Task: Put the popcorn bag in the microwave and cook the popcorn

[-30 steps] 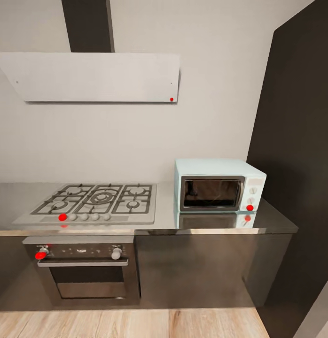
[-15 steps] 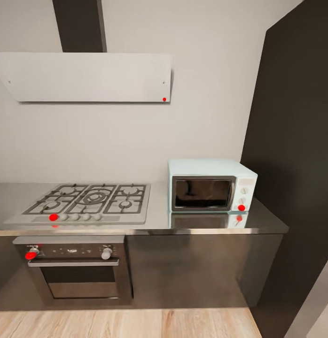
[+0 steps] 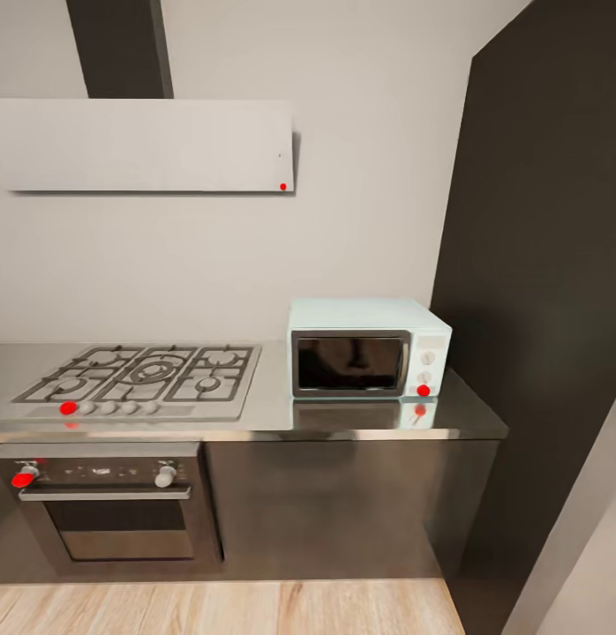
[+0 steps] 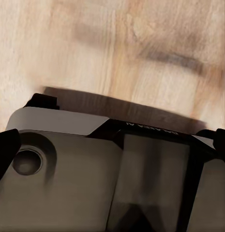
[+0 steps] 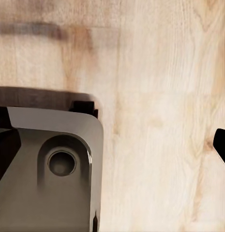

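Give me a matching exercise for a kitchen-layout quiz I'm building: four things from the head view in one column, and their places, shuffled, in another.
Things:
1. microwave
2. hob
3. oven
4. hood

Places:
A. on the wall, above the hob
B. set into the countertop, at the view's left
C. on the countertop, near its right end
D. below the countertop, under the hob

Pairs: 1-C, 2-B, 3-D, 4-A

Robot base [image 4: 141, 145]: a short line of pale raised lettering on its dark trim, too blurred to read.
Oven [image 3: 105, 507]: a small pale mark on the control panel, illegible.
Microwave [image 3: 368, 348]: no readable markings.
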You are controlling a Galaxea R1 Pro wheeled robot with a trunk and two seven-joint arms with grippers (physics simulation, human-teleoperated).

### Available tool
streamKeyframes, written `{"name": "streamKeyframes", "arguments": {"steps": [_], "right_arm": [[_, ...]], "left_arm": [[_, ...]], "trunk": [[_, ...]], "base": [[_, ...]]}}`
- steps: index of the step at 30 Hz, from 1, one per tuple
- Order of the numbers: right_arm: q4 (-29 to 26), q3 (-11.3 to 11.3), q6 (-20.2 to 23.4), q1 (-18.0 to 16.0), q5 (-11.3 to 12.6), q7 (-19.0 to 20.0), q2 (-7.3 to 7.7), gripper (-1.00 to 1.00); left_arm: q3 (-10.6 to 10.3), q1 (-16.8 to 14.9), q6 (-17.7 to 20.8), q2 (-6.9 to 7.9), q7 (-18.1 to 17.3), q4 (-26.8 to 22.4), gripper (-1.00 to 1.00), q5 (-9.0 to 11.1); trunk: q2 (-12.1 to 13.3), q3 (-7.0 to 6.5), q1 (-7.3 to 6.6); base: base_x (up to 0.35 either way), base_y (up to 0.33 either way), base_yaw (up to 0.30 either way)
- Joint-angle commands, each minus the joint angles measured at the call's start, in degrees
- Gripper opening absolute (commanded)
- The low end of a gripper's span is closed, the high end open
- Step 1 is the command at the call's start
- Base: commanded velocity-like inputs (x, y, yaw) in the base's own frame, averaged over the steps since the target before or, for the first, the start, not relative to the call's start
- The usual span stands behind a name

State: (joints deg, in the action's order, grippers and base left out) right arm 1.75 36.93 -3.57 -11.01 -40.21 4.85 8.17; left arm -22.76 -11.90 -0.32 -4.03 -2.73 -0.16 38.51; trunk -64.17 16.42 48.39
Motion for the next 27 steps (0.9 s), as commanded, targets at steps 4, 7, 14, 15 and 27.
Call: {"name": "streamKeyframes", "arguments": {"steps": [4, 7, 14, 15, 27], "right_arm": [[0.2, 0.4, -0.3, -0.1, -0.3, 0.1, 0.01, 1.00], [0.2, 0.4, -0.3, -0.1, -0.3, 0.1, 0.00, 1.00], [0.2, 0.4, -0.4, -0.1, -0.3, 0.1, 0.00, 1.00], [0.2, 0.4, -0.4, -0.1, -0.3, 0.1, 0.00, 1.00], [0.2, 0.4, -0.4, -0.1, -0.3, 0.1, 0.00, 1.00]], "left_arm": [[-0.4, -0.1, 0.0, -0.01, -0.2, 0.1, 1.00, 0.6], [-0.4, -0.1, 0.0, -0.01, -0.2, 0.1, 1.00, 0.6], [-0.4, -0.1, 0.0, 0.07, -0.2, 0.1, 1.00, 0.8], [-0.4, -0.1, 0.0, 0.07, -0.2, 0.1, 1.00, 0.8], [-0.4, -0.1, 0.0, 0.08, -0.2, 0.1, 1.00, 1.0]], "trunk": [[0.0, 0.07, 0.00], [0.0, 0.07, 0.00], [0.0, 0.07, 0.00], [0.0, 0.07, 0.00], [0.0, 0.07, 0.00]], "base": [[0.000, -0.247, 0.000], [0.000, -0.225, 0.005], [0.000, -0.076, 0.201], [0.000, -0.009, 0.260], [0.000, -0.002, 0.138]]}}
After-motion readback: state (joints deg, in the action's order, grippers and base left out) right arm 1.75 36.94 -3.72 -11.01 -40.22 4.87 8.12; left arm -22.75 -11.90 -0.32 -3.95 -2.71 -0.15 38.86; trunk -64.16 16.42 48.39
